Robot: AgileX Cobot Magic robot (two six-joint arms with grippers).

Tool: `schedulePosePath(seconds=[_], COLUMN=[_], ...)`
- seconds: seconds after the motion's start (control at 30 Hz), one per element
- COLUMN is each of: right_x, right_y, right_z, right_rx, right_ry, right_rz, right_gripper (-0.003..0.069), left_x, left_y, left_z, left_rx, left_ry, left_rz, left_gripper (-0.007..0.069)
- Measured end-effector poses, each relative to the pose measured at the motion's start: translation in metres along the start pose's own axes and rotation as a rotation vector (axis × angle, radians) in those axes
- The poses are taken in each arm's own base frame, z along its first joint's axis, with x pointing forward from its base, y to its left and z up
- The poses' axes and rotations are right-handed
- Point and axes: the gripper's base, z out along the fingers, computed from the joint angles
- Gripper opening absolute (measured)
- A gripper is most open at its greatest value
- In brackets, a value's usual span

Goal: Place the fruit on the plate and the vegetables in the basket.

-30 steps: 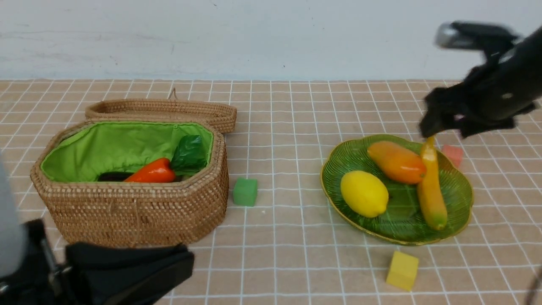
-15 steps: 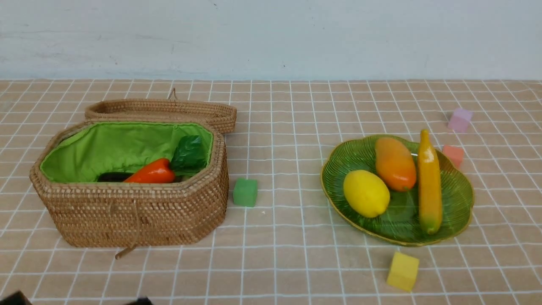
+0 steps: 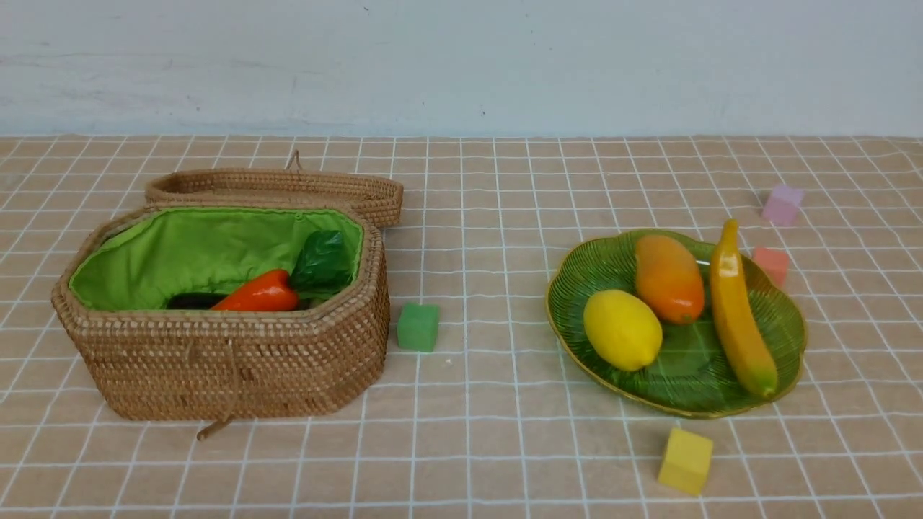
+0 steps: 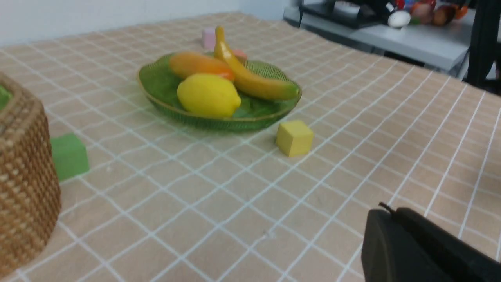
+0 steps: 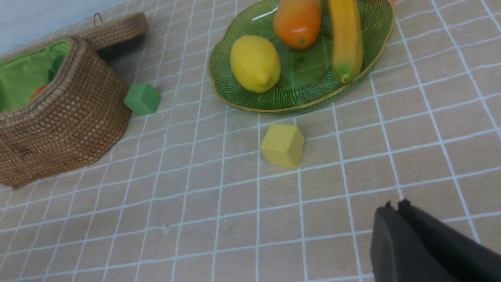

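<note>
On the green ribbed plate point(image 3: 598, 267) at the right lie a yellow lemon point(image 3: 622, 329), an orange mango-like fruit point(image 3: 669, 277) and a long banana point(image 3: 739, 317). The open wicker basket point(image 3: 216, 360) at the left holds a red pepper, a dark green vegetable and a dark eggplant point(image 3: 191, 299), mostly hidden by the wall. Neither arm shows in the front view. My left gripper point(image 4: 387, 209) hangs shut and empty over bare cloth, well short of the plate point(image 4: 164, 84). My right gripper point(image 5: 395, 205) is shut and empty too, short of the plate point(image 5: 231, 92).
Foam cubes lie loose on the checked cloth: a green cube point(image 3: 417, 326) beside the basket, a yellow cube point(image 3: 685, 460) in front of the plate, a red cube point(image 3: 771, 263) and a pale purple cube point(image 3: 783, 204) behind it. The basket lid point(image 3: 274, 189) lies open behind.
Both arms have drawn back out of the front view. The right gripper, which was over the banana's far tip, has shut. The banana has settled on the plate and the mango turned more upright.
</note>
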Motion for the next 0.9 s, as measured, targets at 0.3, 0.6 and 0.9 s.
schedulePosePath(seconds=[0.3,0.6,0.9], right_x=[-0.006,0.053,0.056], right_y=[-0.005,-0.055,-0.057], right_z=[0.017,0.087,0.088], right_rx=[-0.011,0.168,0.196], right_ry=[-0.167,-0.228,-0.191], right_rz=[-0.078,-0.188,-0.224], right_gripper=[-0.0008,-0.0008,-0.0008], left_x=[0.006,0.006,0.006], left_y=[0.001,0.001,0.001], left_z=[0.000,0.000,0.000], left_rx=[-0.011,-0.011,-0.011], left_ry=[0.063,0.063,0.063], left_rz=[0.000,0.000,0.000], left_gripper=[-0.0013,-0.0013,-0.0013])
